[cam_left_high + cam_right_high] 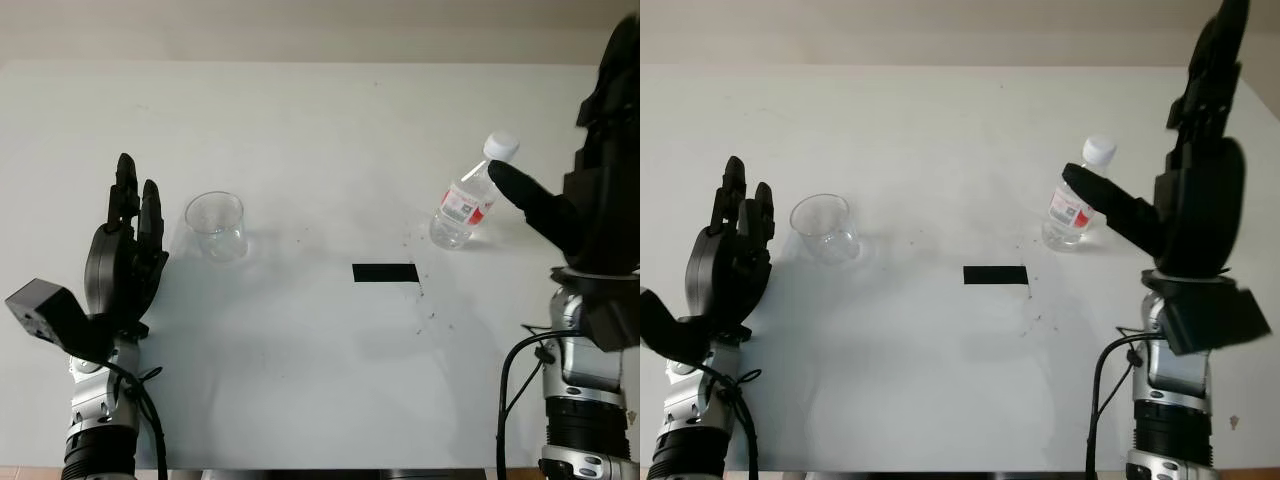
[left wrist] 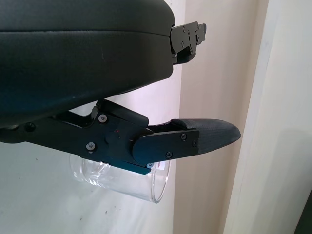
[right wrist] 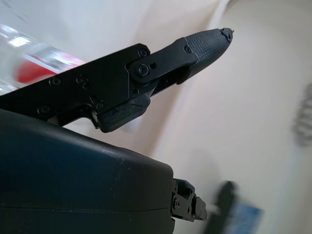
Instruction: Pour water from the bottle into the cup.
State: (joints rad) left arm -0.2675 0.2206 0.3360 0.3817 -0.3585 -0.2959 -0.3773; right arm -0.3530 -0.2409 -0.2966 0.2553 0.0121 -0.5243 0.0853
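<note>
Right hand is open at the table's right side, thumb reaching in front of the upright bottle, nothing gripped. Left hand is open at the left, just beside the clear cup, which stands apart from the bottle

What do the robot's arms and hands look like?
Both hands, left hand and right hand, are black, with smooth shells and chunky, screw-jointed fingers. The wrists are silver metal with black ribbed rings, and black cables loop beside them.
</note>
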